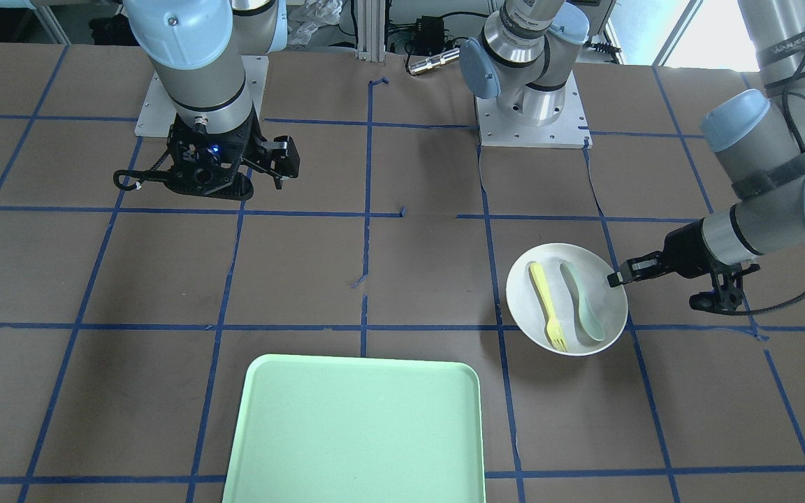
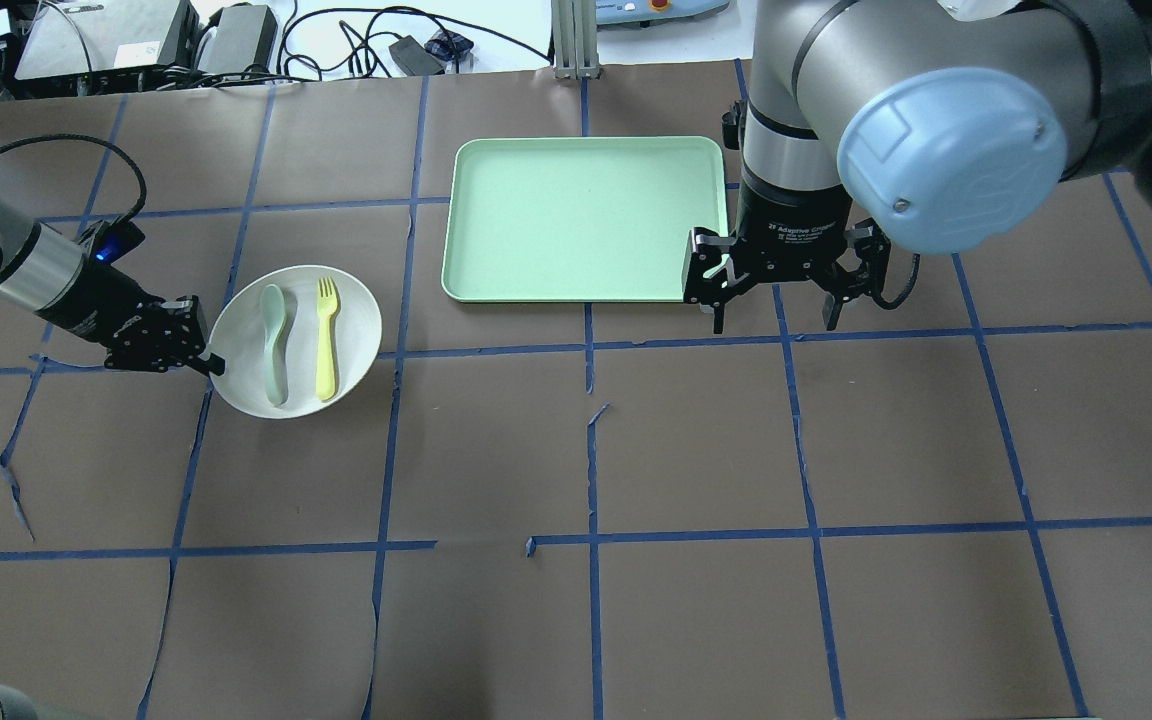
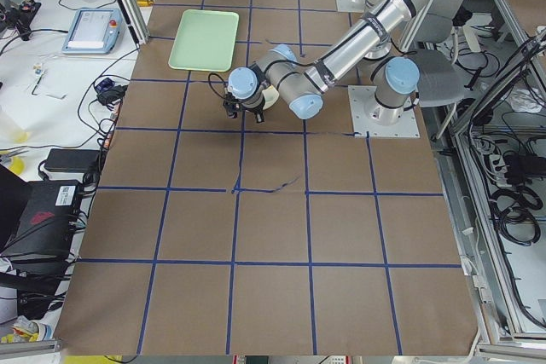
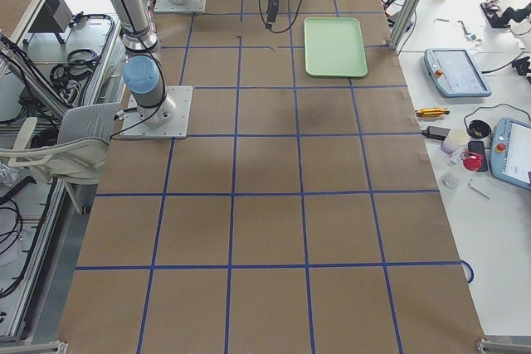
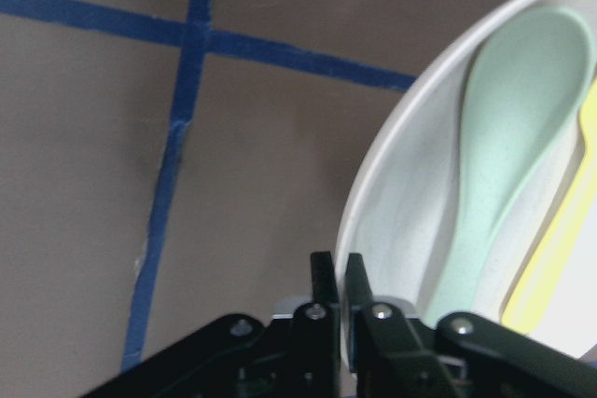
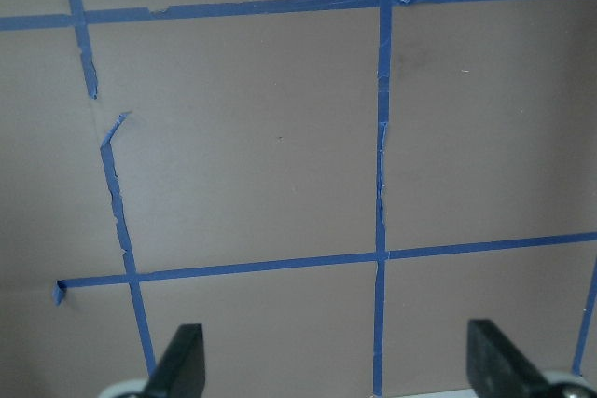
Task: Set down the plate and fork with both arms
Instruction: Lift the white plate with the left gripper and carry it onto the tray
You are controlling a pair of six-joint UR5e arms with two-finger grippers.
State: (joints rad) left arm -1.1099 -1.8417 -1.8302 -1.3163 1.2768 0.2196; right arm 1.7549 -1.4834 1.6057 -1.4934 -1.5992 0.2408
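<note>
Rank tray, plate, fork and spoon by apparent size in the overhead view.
1. tray: largest by far.
2. plate: clearly smaller than the tray.
3. fork and spoon: about the same length, lying side by side on the plate, so not ranked against each other.

**Brown-papered table, taped into squares**

The table (image 2: 696, 450) is covered in brown paper crossed by a grid of blue tape (image 1: 165, 325), torn in places. A mint-green tray (image 2: 576, 215) lies flat near the edge farthest from the robot. The plate (image 2: 361, 305) is well apart from the tray, toward the robot's left; the left gripper holds it by the rim, off the paper. Two metal base plates (image 1: 535, 136) are fixed along the edge opposite the tray.
</note>
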